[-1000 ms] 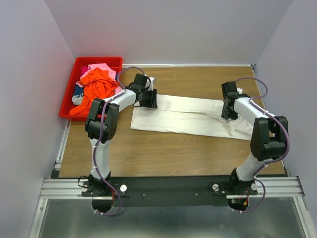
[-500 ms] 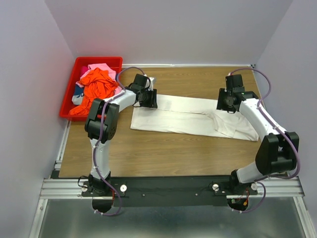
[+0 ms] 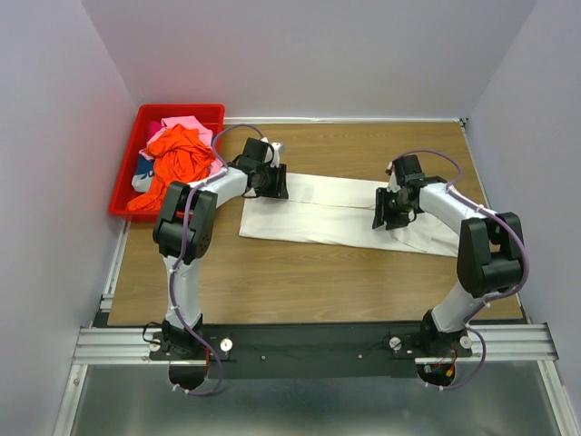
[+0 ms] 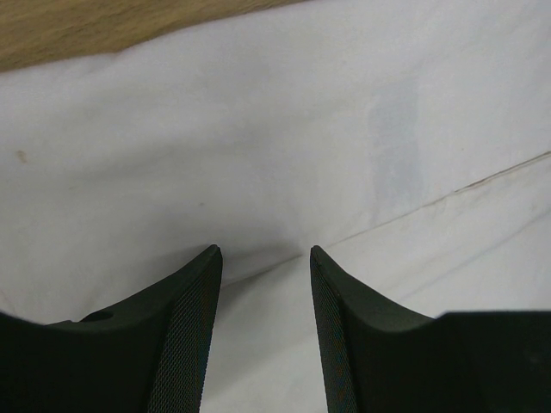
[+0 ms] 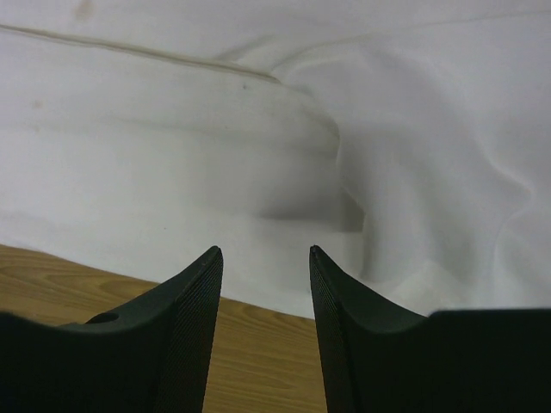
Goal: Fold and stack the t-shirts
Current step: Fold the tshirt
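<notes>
No text, label, brand, number or sign could be read in any view: none on the white t-shirt (image 3: 336,213), the red bin (image 3: 182,110) or the desk (image 3: 309,282).

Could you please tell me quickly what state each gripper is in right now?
Left gripper: open, holding nothing, above the white t-shirt.
Right gripper: open, holding nothing, above the same shirt.

Shirt (image 3: 331,213) flat across table (image 3: 300,282); bin (image 3: 124,186) of heaped shirts (image 3: 177,153) at far-left corner; left gripper (image 3: 275,183), right gripper (image 3: 385,216) over shirt's ends.
</notes>
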`<move>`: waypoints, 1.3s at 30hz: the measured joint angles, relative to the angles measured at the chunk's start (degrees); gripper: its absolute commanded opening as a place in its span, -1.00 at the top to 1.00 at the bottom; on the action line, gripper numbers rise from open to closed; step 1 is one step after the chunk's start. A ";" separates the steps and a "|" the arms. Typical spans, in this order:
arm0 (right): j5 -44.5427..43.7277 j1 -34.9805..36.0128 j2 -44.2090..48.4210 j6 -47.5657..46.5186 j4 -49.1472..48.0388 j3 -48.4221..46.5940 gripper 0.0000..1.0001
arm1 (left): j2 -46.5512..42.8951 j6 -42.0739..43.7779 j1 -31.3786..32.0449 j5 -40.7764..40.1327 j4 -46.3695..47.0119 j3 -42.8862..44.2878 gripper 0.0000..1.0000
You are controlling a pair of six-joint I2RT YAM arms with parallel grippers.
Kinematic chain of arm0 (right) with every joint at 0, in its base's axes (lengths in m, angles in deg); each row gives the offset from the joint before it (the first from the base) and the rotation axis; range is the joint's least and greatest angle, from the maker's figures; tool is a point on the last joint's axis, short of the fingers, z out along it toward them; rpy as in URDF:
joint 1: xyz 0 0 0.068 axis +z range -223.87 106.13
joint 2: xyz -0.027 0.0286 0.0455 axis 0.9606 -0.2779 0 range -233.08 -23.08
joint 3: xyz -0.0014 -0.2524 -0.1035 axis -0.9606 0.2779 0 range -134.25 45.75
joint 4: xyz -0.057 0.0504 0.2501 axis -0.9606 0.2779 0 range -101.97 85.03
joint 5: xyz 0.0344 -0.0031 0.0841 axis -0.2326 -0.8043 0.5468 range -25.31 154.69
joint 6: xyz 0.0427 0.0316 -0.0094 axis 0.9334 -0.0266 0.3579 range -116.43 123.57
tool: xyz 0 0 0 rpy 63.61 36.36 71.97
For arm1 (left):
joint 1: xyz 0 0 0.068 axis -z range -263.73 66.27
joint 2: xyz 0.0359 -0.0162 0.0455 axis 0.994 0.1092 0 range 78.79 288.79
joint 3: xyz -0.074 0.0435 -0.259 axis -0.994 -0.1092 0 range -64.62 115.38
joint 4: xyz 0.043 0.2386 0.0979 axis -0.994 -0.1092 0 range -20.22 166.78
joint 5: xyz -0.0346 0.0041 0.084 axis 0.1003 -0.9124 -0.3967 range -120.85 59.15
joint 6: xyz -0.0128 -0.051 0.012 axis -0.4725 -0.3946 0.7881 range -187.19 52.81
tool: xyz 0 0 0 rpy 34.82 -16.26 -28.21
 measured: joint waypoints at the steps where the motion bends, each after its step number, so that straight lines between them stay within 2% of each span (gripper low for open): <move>1: -0.39 0.00 -0.74 0.22 -0.07 0.00 -0.04 | -0.11 0.00 0.00 0.02 0.13 -0.15 -0.08; 16: -16.83 -0.15 -4.24 3.58 -0.90 -0.13 -0.07 | -0.85 0.00 0.00 0.02 1.27 -1.57 -0.08; 23: -24.65 -0.63 -4.81 3.39 -0.83 -2.58 -0.03 | -0.87 0.02 0.00 0.00 1.27 -1.60 -0.08; 29: -27.85 -1.27 -6.71 2.19 -1.18 -5.01 0.08 | -0.87 0.02 0.00 0.00 1.25 -1.60 -0.08; 33: -28.17 -1.38 -8.96 1.51 -1.31 -5.31 0.20 | -0.87 0.02 0.00 0.00 1.22 -1.60 -0.08; 37: -28.33 -1.38 -9.53 0.92 -1.33 -5.70 0.83 | -0.87 0.07 0.00 0.00 1.14 -1.60 -0.08; 39: -28.50 -1.38 -9.51 0.61 -1.31 -5.84 0.91 | -0.87 0.07 0.00 0.00 1.09 -1.57 -0.08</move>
